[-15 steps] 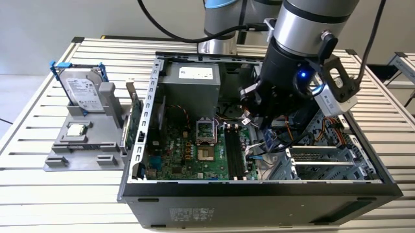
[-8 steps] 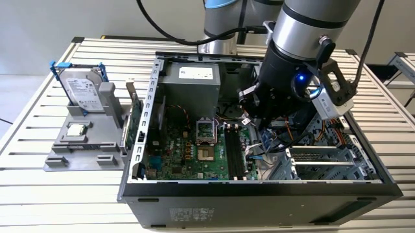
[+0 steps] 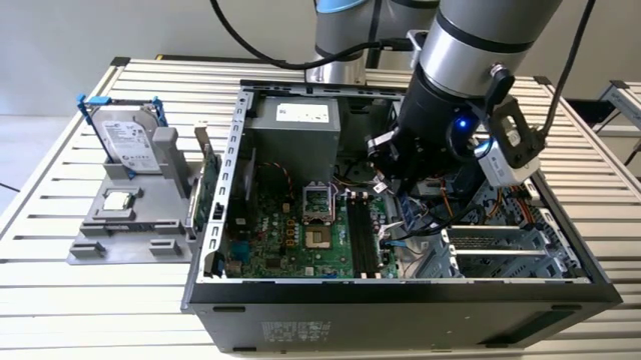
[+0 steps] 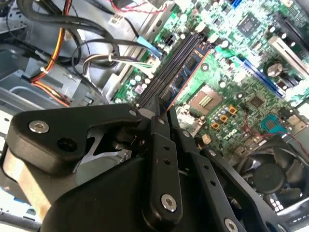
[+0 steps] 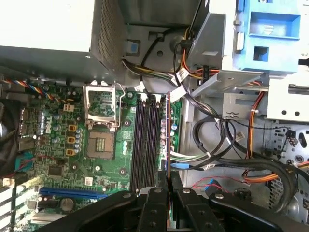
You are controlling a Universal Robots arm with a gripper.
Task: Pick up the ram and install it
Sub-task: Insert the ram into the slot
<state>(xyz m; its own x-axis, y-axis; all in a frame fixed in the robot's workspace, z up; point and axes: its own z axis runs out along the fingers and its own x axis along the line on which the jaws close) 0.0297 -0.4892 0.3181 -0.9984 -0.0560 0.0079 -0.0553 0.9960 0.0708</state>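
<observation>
— Ram point(image 5: 167, 140)?
— Clamped edge-on between the gripper point(image 5: 169, 186) fingers, hanging clear of the memory slots point(image 5: 147, 140) beside the empty processor socket point(image 5: 100, 145).
— Handling?
— Likely light, stiff, fragile: grip the long top edge and press evenly; chips and contacts look vulnerable.

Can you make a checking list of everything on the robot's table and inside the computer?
Surface: slatted table, carrying an open computer case.
Job's things: the ram hangs on edge above the motherboard, clear of the memory slots; it is not seated.
Clutter: hard drive and a small square chip on a grey holder; an expansion card stands beside the case.
Grippers: gripper inside the case, shut on the ram.
Cables: wire bundles beside the slots; black cable at the arm.
Surroundings: a second slatted surface at the exterior view's right.
</observation>
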